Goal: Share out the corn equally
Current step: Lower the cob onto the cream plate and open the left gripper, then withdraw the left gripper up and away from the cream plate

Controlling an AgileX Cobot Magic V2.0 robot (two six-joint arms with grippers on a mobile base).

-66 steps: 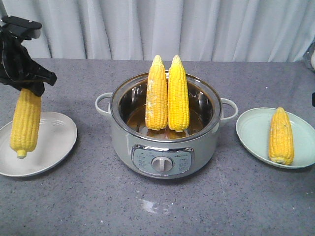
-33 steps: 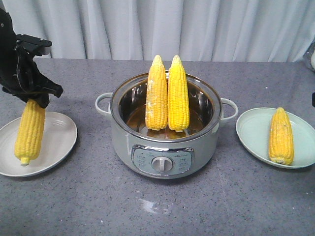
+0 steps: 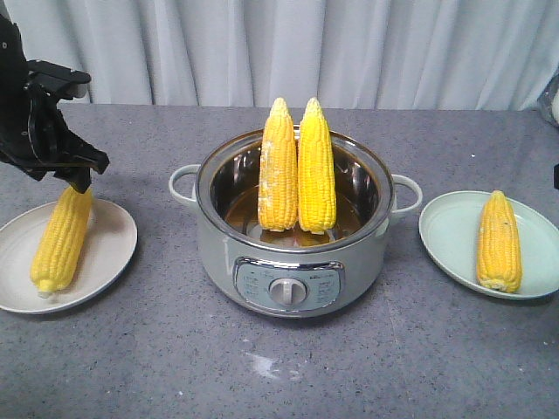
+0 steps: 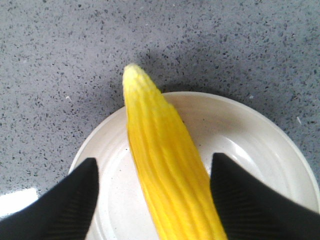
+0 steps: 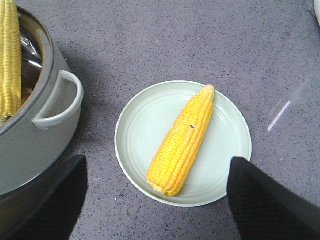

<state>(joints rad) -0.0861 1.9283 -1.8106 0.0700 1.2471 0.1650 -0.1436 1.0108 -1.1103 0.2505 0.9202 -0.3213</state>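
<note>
Left wrist-mounted view: the left gripper point(image 4: 154, 165) is spread astride the cob point(image 4: 150, 125) lying on the white plate point(image 4: 260, 145) at nine o'clock from the cooker point(image 3: 293, 257); best rise straight up so neither finger nudges it.

Staged lab setup: grey table point(image 3: 262, 375), curtain backdrop point(image 3: 349, 52)

two cobs point(image 3: 316, 170) in pot point(image 3: 218, 253), one on white plate point(image 3: 109, 236), one on green plate point(image 3: 450, 231)
</note>
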